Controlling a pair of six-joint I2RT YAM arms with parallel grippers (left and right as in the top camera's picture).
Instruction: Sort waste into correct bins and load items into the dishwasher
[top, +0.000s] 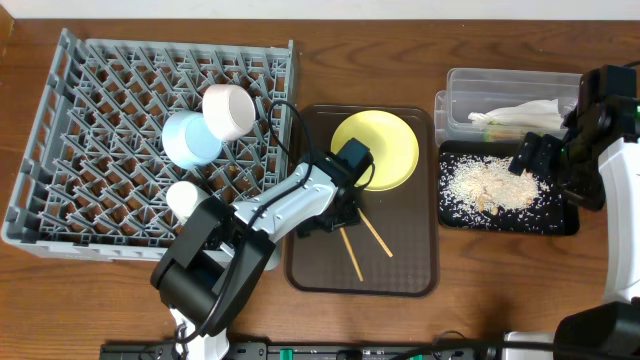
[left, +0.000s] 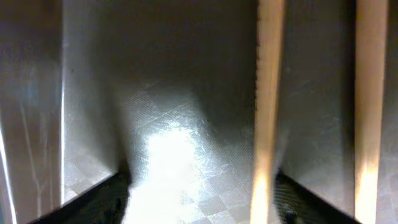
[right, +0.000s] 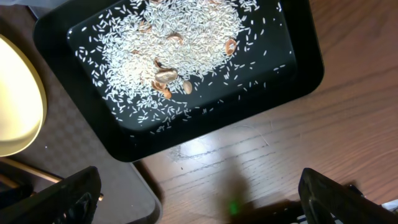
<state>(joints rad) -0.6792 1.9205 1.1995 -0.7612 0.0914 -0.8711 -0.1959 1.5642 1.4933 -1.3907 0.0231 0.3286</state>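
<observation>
One chopstick (left: 268, 93), judged light, stiff and slippery, is straddled by the spread, empty left fingers (left: 93, 202); a mid-length pinch is advised. The right fingers (right: 68, 196) are likewise spread and empty.

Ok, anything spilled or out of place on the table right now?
Nothing spilled: the white rice scraps sit inside the shallow black tray. Two thin wooden chopsticks lie splayed on the brown serving tray.
</observation>
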